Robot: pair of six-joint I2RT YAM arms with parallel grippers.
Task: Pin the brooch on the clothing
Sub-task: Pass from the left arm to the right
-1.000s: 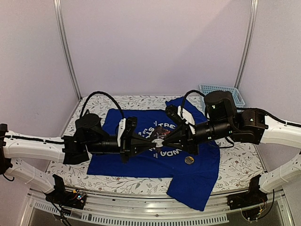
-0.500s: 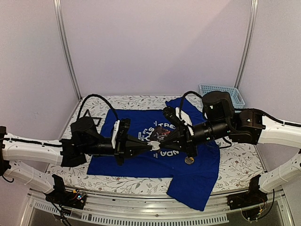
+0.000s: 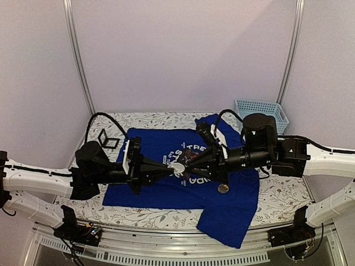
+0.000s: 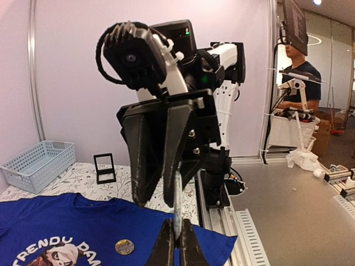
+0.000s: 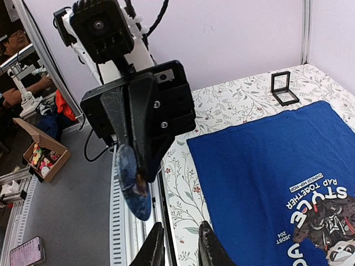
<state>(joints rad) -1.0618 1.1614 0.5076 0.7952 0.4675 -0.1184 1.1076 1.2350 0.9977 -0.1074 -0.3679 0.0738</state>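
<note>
The left gripper (image 4: 177, 228) pinches brooch (image 5: 135, 187) (right gripper (image 5: 178, 244) ajar).

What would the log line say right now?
left gripper: shut on brooch | right gripper: open, facing it | T-shirt: spread out below

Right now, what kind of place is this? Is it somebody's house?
Probably a robot lab or demo booth, not a house: plain partition walls on metal posts, a person at another equipment bench, and a T-shirt spread on a test table.

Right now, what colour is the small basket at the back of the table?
Light blue basket; it shows best in the top view.
</note>
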